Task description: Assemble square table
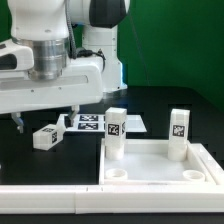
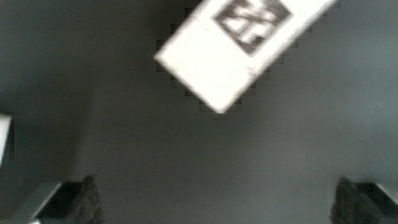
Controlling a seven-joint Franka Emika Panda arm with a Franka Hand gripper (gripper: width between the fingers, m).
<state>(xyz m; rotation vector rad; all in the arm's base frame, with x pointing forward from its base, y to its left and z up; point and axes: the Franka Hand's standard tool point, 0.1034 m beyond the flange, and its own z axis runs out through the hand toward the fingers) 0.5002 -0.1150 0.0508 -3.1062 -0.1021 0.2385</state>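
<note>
The white square tabletop [image 1: 160, 182] lies at the exterior view's right, rim up, with round holes in its near corners. Two white tagged legs stand upright at its far corners, one on the left [image 1: 116, 133] and one on the right [image 1: 179, 132]. A third tagged leg [image 1: 45, 137] lies on the black table left of the tabletop. It also shows in the wrist view [image 2: 240, 45], lying slantwise. My gripper [image 1: 42, 122] hovers off to one side of this leg. Its fingers [image 2: 71, 200] are spread wide, with nothing between them [image 2: 222, 205].
The marker board [image 1: 95, 122] lies flat behind the lying leg. A long white rail [image 1: 50, 200] runs along the front edge. The arm's white body fills the upper left of the exterior view.
</note>
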